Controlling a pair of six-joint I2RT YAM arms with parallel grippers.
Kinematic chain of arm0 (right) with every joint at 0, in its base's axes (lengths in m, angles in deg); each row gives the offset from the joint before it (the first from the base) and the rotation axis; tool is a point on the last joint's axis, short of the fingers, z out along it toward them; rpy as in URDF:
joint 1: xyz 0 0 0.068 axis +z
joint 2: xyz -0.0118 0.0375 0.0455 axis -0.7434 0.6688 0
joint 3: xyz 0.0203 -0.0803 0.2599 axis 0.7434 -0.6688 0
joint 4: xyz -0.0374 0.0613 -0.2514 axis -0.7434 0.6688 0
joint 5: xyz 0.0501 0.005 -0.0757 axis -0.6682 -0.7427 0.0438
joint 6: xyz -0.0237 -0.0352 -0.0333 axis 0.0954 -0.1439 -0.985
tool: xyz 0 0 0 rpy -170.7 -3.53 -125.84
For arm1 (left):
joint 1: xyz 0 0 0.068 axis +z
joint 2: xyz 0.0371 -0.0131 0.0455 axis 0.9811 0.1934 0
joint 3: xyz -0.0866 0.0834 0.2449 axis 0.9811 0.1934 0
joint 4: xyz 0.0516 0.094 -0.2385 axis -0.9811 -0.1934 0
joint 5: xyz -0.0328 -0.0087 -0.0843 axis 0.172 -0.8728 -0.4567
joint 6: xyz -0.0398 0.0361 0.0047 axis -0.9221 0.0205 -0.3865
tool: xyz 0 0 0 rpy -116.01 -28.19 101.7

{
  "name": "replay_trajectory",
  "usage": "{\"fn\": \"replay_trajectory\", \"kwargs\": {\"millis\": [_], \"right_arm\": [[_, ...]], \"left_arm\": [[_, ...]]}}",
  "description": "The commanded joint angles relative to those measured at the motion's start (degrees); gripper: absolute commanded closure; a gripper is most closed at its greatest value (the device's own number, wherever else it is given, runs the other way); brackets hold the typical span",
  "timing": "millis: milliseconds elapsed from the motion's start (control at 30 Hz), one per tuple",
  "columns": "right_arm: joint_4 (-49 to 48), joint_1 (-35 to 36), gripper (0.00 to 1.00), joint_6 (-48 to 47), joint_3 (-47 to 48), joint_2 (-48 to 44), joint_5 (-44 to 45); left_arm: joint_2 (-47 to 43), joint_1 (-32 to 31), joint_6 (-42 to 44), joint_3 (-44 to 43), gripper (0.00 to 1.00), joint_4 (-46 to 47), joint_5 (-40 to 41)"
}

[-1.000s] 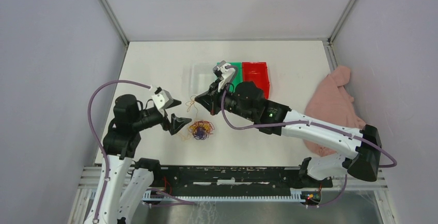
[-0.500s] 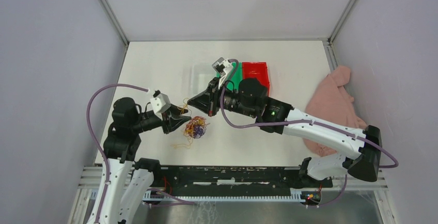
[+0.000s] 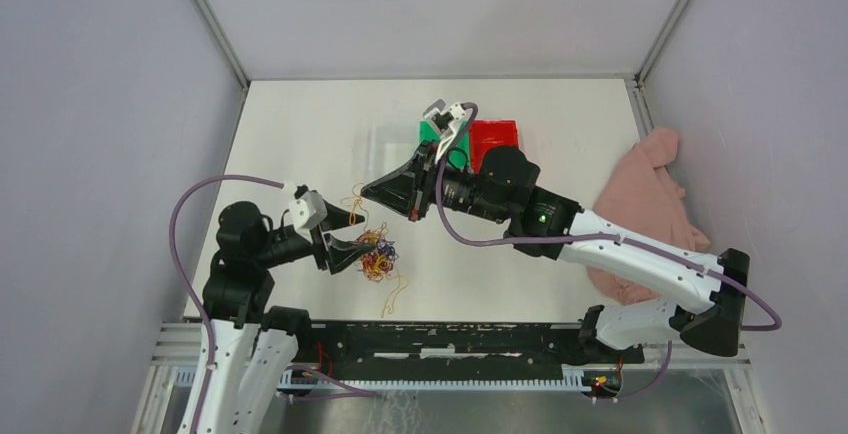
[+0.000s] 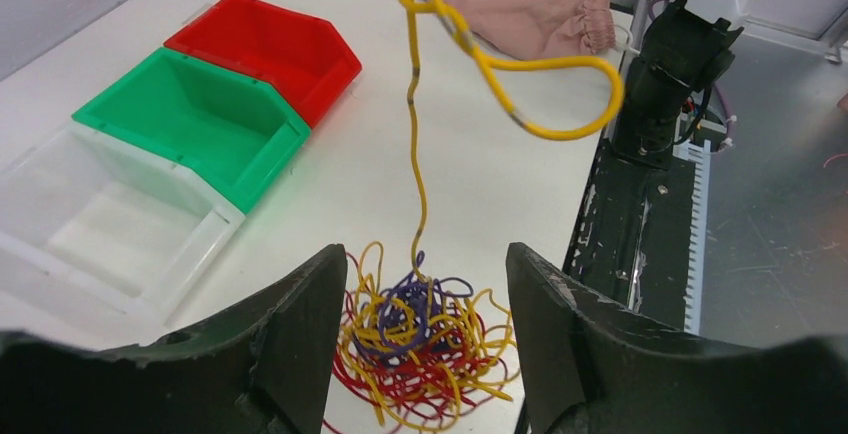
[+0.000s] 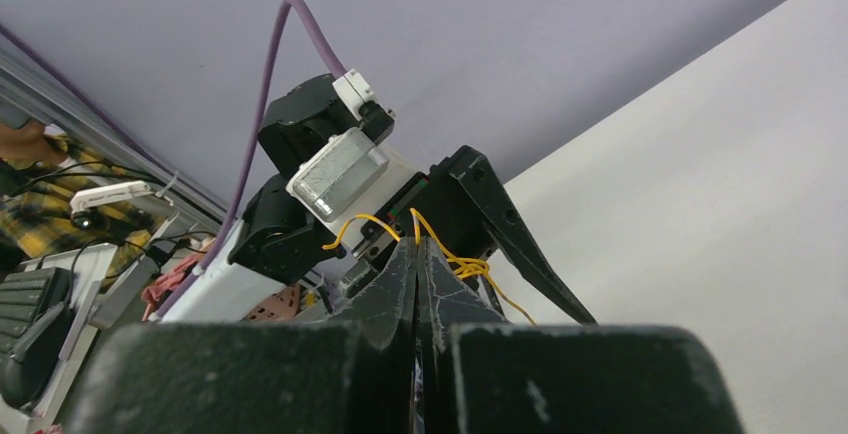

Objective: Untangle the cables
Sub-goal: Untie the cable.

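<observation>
Right jaws, closed tight, pinch a yellow cable (image 4: 416,154) lifted above the worktop (image 3: 300,124). Left jaws stand open astride the red, yellow and purple tangle (image 4: 420,344), holding nothing.

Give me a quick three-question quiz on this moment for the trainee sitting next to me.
1. True or false: the right gripper is shut on the yellow cable, which rises from the table.
2. How does the left gripper stand to the tangle of cables?
A. Open, with the tangle showing between its fingers in the wrist view
B. Shut tight on the tangle
C. Shut, off at the far edge of the table
3. Which cable colours show in the tangle?

Key: 1 true; 2 A; 3 yellow, red and purple.
</observation>
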Motion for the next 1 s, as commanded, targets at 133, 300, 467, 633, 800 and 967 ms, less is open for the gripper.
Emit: {"fn": "replay_trajectory", "kwargs": {"millis": [133, 300, 467, 633, 800, 967], "right_arm": [[-6.36, 0.08, 1.0, 3.91, 4.79, 0.34, -5.96], [-6.4, 0.07, 1.0, 4.9, 5.96, 1.8, -8.48], [-5.47, 0.08, 0.99, 5.03, 5.99, 3.02, -9.35], [-4.5, 0.04, 0.85, 4.31, 3.99, 2.68, -9.47], [0.59, -0.19, 0.37, 0.63, -1.62, -1.63, -5.69], [-1.25, -1.65, 0.31, -0.93, -11.23, -7.24, -2.92]], "left_arm": [[-1.17, -0.01, -13.01, 0.9, 0.33, 13.83, -2.47], [0.85, 0.01, -19.74, 0.25, 0.43, 19.06, -3.49], [2.65, -0.03, -24.42, -0.37, 0.73, 23.12, -3.97], [3.3, -0.04, -24.82, -1.09, 0.97, 22.91, -3.06], [3.76, -0.02, -26.05, -2.62, 0.97, 22.9, -2.85], [5.09, -0.04, -28.01, -5.07, 0.97, 22.91, -3.04]]}}
